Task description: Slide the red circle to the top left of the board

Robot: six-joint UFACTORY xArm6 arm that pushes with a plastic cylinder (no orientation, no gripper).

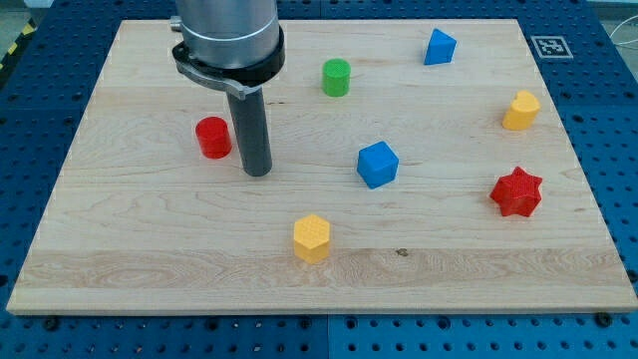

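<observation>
The red circle (212,137) stands on the wooden board (140,229) left of centre, in the upper half. My tip (257,173) rests on the board just to the right of the red circle and slightly below it, with a small gap between them. The dark rod rises from the tip to the arm's grey body at the view's top.
A green circle (336,77) sits at top centre. A blue block (439,47) is at the top right, a blue cube (378,165) at centre. A yellow block (520,110) and a red star (516,191) are on the right. A yellow hexagon (311,237) is at bottom centre.
</observation>
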